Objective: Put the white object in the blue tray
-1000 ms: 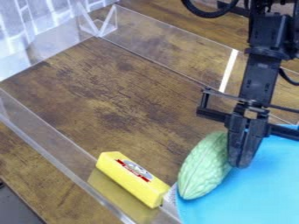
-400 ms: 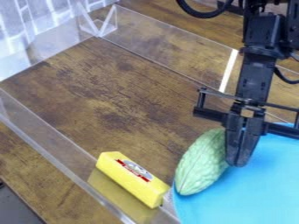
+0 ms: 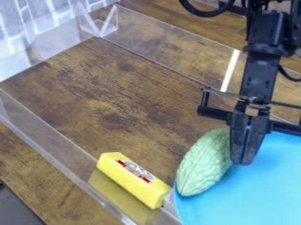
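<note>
Camera view shows me 1 gripper (image 3: 245,156), fingers pressed together, pointing down at the blue tray's (image 3: 265,189) edge beside the pale green ribbed oval (image 3: 205,163); the white object is nowhere in sight.

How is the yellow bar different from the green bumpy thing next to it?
The yellow bar is a boxy block with flat sides and a label on top; the green ribbed oval is rounded, with ridges and no label. The bar lies wholly on the wooden table; the oval's right side lies against the blue tray. The gripper is at the oval, not the bar. Both lie near the front.
</note>
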{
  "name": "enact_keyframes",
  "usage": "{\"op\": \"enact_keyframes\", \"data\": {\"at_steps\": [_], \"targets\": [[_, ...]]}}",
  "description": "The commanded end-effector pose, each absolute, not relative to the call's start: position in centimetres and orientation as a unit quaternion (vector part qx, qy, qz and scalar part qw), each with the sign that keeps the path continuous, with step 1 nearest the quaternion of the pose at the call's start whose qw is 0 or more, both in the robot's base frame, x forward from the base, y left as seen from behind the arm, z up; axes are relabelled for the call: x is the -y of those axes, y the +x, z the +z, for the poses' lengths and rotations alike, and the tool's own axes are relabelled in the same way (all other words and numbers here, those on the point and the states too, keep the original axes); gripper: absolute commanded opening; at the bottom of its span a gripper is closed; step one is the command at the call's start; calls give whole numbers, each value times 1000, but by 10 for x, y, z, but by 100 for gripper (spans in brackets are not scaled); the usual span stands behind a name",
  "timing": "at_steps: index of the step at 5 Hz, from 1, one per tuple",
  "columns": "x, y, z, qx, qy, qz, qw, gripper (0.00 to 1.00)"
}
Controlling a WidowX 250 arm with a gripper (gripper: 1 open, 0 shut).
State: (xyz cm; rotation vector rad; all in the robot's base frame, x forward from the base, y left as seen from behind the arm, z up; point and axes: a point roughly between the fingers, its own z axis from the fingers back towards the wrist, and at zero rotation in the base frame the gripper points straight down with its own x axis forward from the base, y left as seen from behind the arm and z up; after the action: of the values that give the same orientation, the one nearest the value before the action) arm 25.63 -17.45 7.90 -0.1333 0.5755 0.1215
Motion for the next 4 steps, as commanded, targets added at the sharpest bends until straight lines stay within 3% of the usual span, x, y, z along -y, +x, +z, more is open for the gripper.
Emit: {"op": "enact_keyframes", "data": {"at_steps": [1, 2, 3, 4], "targets": [[176, 262, 99, -253, -80, 46, 963, 0], [175, 259, 100, -260, -69, 6, 963, 0], [173, 257, 100, -266, -58, -34, 962, 100], [176, 257, 92, -270, -61, -22, 961, 100]]}}
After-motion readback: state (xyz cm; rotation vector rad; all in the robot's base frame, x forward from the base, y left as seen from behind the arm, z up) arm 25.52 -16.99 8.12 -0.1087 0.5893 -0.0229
